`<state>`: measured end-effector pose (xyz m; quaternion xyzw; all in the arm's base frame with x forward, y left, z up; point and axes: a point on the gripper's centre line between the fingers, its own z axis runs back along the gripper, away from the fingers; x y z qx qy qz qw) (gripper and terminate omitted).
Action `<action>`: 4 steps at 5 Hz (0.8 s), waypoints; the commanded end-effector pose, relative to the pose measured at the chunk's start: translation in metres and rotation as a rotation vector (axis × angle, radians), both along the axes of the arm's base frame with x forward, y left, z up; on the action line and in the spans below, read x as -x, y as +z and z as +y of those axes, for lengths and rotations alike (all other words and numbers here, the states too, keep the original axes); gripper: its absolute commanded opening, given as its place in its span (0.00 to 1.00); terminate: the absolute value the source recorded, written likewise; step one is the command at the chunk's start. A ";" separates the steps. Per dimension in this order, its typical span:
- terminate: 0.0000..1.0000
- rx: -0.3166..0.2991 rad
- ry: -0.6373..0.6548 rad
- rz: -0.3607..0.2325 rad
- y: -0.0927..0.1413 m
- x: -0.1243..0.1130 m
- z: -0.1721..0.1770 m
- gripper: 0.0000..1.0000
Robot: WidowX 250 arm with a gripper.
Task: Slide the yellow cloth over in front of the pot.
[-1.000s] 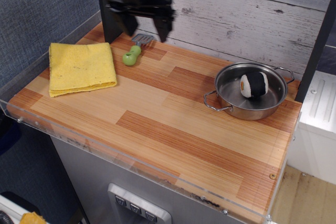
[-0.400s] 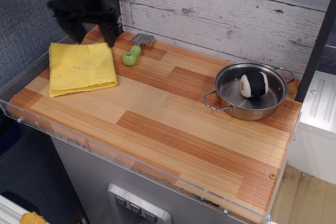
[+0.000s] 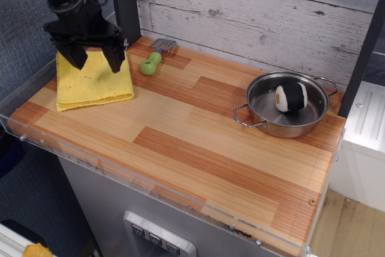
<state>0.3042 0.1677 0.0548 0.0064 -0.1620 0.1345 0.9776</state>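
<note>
The yellow cloth (image 3: 93, 84) lies folded flat at the far left of the wooden counter. My black gripper (image 3: 95, 62) hangs just above the cloth's back part, its two fingers spread apart and empty. The arm hides the cloth's rear edge. The steel pot (image 3: 287, 115) stands at the right of the counter, well apart from the cloth, with a black and white sushi roll toy (image 3: 291, 96) inside it.
A green-handled small spatula (image 3: 154, 58) lies just right of the cloth near the back wall. A black post (image 3: 125, 1) stands behind the cloth. A clear plastic rim (image 3: 150, 188) runs along the counter's front and left edges.
My gripper has moved left from above the spatula and come down over the cloth. The cloth, pot and spatula have not moved.
</note>
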 end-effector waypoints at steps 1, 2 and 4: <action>0.00 -0.032 0.062 0.014 -0.013 0.001 0.005 1.00; 0.00 -0.025 0.083 0.036 -0.021 0.002 0.009 1.00; 0.00 -0.002 0.094 0.072 -0.031 0.002 0.006 1.00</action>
